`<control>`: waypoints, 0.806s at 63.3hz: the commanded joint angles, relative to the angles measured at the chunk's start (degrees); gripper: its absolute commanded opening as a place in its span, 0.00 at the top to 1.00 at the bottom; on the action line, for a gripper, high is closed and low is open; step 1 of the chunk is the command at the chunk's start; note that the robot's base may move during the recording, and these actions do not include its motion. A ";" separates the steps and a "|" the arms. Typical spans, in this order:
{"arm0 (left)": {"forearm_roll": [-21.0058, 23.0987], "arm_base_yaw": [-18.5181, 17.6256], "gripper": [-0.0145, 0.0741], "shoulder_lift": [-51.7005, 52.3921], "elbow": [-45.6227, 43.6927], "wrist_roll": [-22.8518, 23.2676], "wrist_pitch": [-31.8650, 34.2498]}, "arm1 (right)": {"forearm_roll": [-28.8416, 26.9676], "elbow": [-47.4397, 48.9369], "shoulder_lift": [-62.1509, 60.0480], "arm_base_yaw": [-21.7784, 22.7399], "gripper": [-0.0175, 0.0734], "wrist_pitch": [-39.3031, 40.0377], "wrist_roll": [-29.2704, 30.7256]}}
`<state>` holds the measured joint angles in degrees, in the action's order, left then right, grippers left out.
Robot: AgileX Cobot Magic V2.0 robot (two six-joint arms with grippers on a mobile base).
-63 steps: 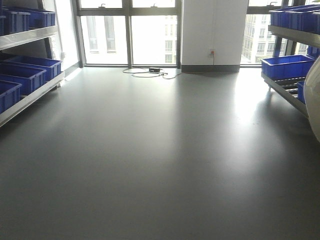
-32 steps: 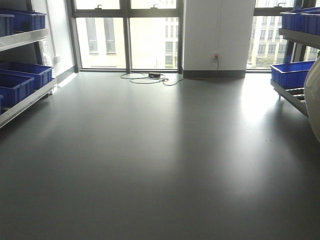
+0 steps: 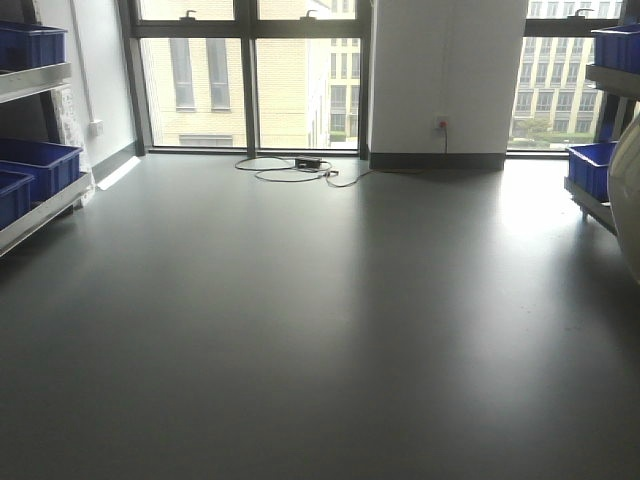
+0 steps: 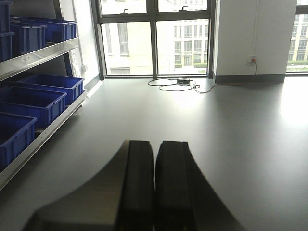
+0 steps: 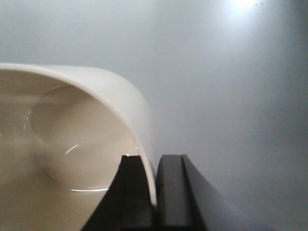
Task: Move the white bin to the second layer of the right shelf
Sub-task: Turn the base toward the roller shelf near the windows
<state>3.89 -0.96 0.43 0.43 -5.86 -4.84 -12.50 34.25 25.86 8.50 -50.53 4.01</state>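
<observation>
The white bin [image 5: 72, 139] fills the left of the right wrist view, its glossy cream inside facing the camera. My right gripper [image 5: 155, 161] is shut on the bin's wall, one finger inside and one outside, above grey floor. A pale curved sliver of the white bin [image 3: 630, 190] shows at the right edge of the front view. My left gripper [image 4: 155, 144] is shut with nothing between its fingers, held over the floor. The right shelf [image 3: 600, 205] shows at the far right of the front view; two layers can be made out, each holding blue crates.
Blue crates [image 4: 33, 98] sit on the steel rack along the left wall. More blue crates [image 3: 592, 165] sit on the right rack. A black box with a looped cable [image 3: 308, 164] lies on the floor by the windows. A white pillar [image 3: 445, 75] stands ahead.
The front view has advanced and turned: the left rack and the right shelf have slid toward the frame edges, and the windows and pillar look nearer. The bin sliver stays at the right edge.
</observation>
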 commanded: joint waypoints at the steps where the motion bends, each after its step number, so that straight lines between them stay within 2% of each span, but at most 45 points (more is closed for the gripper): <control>1: 0.35 -0.11 0.74 0.75 2.11 0.15 4.84 | -1.39 2.21 0.22 0.24 0.74 4.80 0.37; 51: 0.35 -0.11 0.74 0.75 2.11 0.15 4.84 | -1.39 2.21 0.22 0.24 0.74 4.80 0.37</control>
<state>3.89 -0.96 0.43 0.43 -5.86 -4.84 -12.50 34.25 25.86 8.50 -50.53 4.01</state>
